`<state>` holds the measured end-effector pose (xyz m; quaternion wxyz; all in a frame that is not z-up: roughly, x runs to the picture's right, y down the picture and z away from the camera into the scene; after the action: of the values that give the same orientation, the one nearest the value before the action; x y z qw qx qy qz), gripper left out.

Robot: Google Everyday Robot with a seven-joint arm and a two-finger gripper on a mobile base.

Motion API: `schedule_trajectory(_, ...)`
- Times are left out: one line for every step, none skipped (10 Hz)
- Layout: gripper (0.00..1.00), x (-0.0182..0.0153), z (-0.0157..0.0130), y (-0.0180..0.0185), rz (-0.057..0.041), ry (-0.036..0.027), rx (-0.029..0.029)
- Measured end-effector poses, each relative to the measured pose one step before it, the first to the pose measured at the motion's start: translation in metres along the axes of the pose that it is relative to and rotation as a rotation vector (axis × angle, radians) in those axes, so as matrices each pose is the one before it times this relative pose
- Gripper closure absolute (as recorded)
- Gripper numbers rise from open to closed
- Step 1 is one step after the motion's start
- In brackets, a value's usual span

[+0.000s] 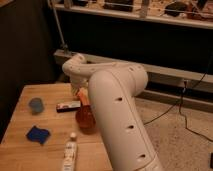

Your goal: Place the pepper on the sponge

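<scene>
Pepper (84,98) by jaws, behind bowl (86,120)

It looked like a robotics lab: a wooden desk (50,122), speckled floor (172,137), trailing cables (181,100) and metal shelving (145,14) behind.

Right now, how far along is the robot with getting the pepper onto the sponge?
Done: the arm is stretched over the wooden table, with the gripper low beside the small tapered orange pepper, just behind the round orange-red bowl. In hand: the pick itself; the pepper does not look lifted. Left: grasp, carry and set it on the flat dark-blue sponge, lying bare nearer the camera.
</scene>
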<state>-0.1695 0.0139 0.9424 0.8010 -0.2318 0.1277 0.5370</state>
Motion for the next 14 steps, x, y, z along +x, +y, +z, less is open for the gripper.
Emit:
schedule_trajectory(0.35,-0.00271,0.00364,0.00210,-0.00364,0.00252,0.00310)
schedule_trajectory(0.35,-0.00217,0.00435,0.00160,-0.00270,0.00486,0.00285)
schedule_trajectory(0.35,-0.00022,0.00412,0.00283,-0.00086,0.00851,-0.00301)
schedule_trajectory(0.35,0.00116,0.00562,0.00185,0.00042,0.01196,-0.00242)
schedule_trajectory(0.35,0.00157,0.00487,-0.00027,0.00268,0.01175,-0.00021)
schedule_trajectory(0.38,0.00163,0.00407,-0.00052,0.00216,0.01121,-0.00060)
schedule_trajectory(0.46,0.00117,0.00251,-0.00013,0.00122,0.01027,-0.00253)
schedule_trajectory(0.59,0.00148,0.00290,0.00064,0.00181,0.01387,-0.00665)
schedule_trajectory(0.71,0.00191,0.00296,-0.00028,-0.00021,0.01503,-0.00150)
schedule_trajectory(0.79,0.00121,0.00179,0.00030,-0.00385,0.01015,0.00220)
schedule_trajectory(0.93,0.00188,0.00258,0.00320,-0.01310,0.01819,0.00656)
schedule_trajectory(0.98,0.00062,0.00002,0.00212,-0.00787,0.00743,0.00562)
schedule_trajectory(1.00,-0.00089,-0.00393,0.00349,-0.00835,0.00256,0.00659)
schedule_trajectory(1.00,-0.00438,-0.01369,0.00255,0.00081,-0.01322,0.00639)
